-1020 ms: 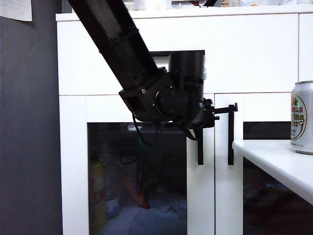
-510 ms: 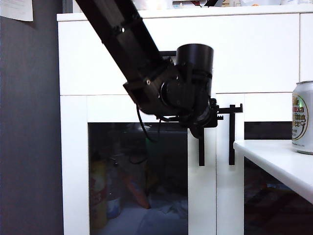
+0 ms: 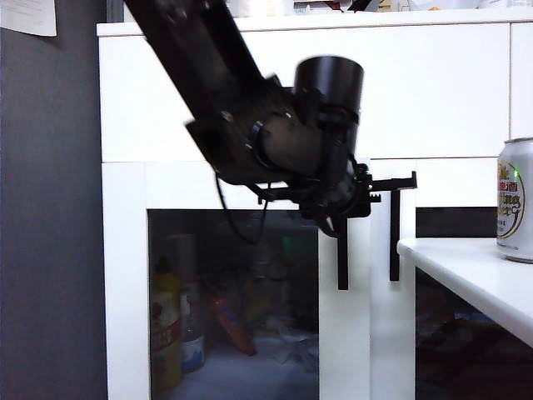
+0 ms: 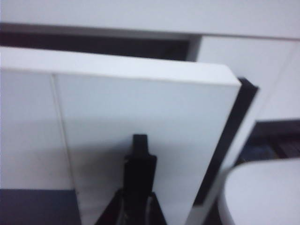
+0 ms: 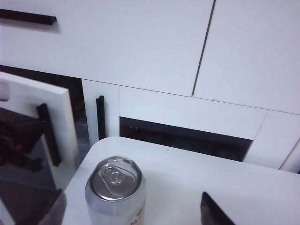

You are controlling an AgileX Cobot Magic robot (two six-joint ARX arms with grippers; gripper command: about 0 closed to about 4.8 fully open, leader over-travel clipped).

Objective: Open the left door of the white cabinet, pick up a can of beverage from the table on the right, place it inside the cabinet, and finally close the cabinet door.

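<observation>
My left gripper (image 3: 340, 215) is shut on the vertical black handle (image 3: 342, 254) of the left door (image 3: 125, 283) of the white cabinet (image 3: 433, 92). In the left wrist view the gripper (image 4: 139, 202) clamps the handle (image 4: 139, 152), and the door (image 4: 117, 112) stands swung out from the cabinet front. The silver can of beverage (image 5: 115, 192) stands upright near the corner of the white table (image 5: 197, 173). My right gripper (image 5: 133, 213) is open, with one dark fingertip showing on either side of the can and neither touching it. The exterior view shows the can (image 3: 515, 200) at the far right on the table (image 3: 466, 271).
The right door's black handle (image 3: 395, 233) hangs just beside the held one. A wide drawer with a horizontal black handle (image 5: 28, 18) sits above the doors. Bottles and packets (image 3: 166, 325) show behind the left door's glass. The table's rounded corner (image 4: 262, 192) lies close to the open door.
The left arm has drawn back and leftward with the handle in its grip, blurred in motion, and the left door has swung out a little. The can has not moved.
</observation>
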